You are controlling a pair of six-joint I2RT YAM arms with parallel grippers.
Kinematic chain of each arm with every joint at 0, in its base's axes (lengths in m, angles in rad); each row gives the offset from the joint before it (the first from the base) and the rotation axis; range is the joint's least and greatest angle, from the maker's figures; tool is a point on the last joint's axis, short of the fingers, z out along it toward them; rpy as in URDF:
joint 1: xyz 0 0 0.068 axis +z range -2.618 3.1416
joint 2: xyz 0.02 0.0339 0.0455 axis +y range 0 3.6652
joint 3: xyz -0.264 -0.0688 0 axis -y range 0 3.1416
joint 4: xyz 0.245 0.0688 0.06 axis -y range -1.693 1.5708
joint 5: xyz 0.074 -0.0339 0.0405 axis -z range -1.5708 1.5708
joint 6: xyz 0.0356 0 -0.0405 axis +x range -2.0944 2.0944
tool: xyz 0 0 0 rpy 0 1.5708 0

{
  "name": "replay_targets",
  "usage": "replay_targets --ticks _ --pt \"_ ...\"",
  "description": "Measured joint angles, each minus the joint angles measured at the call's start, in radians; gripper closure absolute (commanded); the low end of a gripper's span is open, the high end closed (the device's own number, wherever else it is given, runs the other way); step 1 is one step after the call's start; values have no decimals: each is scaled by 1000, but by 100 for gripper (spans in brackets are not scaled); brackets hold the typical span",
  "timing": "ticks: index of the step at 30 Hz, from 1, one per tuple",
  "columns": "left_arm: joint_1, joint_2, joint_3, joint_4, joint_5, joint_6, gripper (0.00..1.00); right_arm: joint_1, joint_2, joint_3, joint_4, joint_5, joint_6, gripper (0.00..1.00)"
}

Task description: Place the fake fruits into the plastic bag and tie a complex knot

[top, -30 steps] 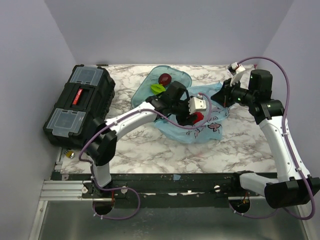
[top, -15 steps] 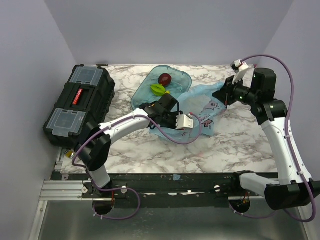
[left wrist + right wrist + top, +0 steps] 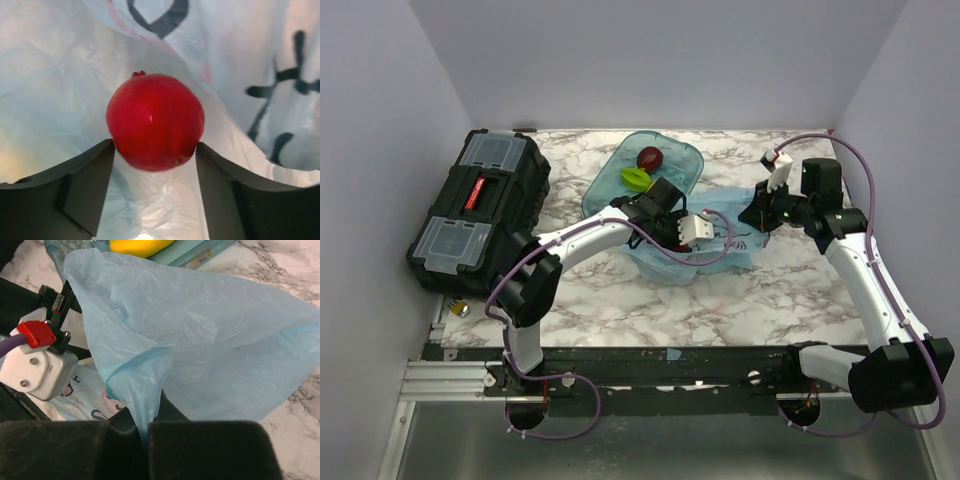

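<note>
Marble table with the plastic bag lying beside a teal tray.
Inside the bag, the bright red fruit sits between the left gripper fingertips, grip uncertain; the right gripper pinches the bag's edge.

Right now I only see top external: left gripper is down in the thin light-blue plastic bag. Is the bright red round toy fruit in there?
Observer: Yes. Left wrist view shows the bright red round toy fruit inside the thin light-blue plastic bag, between the fingertips of the left gripper; can't tell if they grip it.
Operator: Is the right side holding the bag?
Observer: Right wrist view: the right gripper is shut on a pinched fold of the bag.
</note>
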Motion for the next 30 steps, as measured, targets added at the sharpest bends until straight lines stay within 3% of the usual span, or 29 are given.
replay_targets --ticks 3,5,13,20,27,30 --pt "1 -5 8 -5 8 -32 5 0 -1 -3 11 0 -6 99" --pt "1 -21 27 -10 29 -68 1 0 -6 -11 18 -2 -6 99" --pt "24 -140 190 32 142 -240 2 0 -48 -51 18 -11 -2 99" --pt "206 -216 273 111 210 -395 2 0 -68 -57 18 -11 2 99" --pt "336 -6 387 5 72 -329 19 0 -80 -57 17 -10 -7 99" --pt "352 112 410 -66 24 -296 22 0 -80 -57 16 -10 -14 99"
